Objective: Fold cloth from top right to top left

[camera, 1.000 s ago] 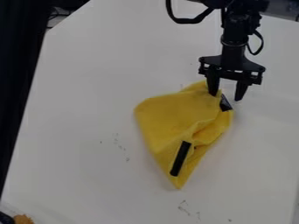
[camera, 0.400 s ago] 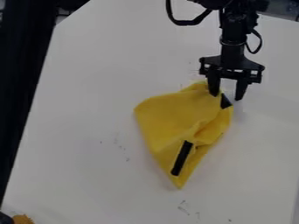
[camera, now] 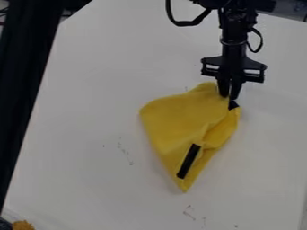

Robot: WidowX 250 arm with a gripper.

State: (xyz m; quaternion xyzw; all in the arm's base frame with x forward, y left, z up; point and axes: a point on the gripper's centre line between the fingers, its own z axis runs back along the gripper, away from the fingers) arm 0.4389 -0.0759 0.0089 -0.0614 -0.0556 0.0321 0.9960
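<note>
On the white tabletop (camera: 84,134), the yellow cloth (camera: 177,117) lies crumpled, right of centre, tapering towards the bottom. The black tool (camera: 229,97) appears clenched on its top right. The grip seems made; carrying that corner to the top left remains. The faint marks (camera: 124,151) form no readable writing.

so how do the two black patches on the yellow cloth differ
The lower patch shows as a long, narrow strip; the upper patch shows as a short, stubby piece. The lower patch lies near the bottom tip of the yellow cloth, the upper patch at its right edge, right below the gripper. Both are black.
</note>
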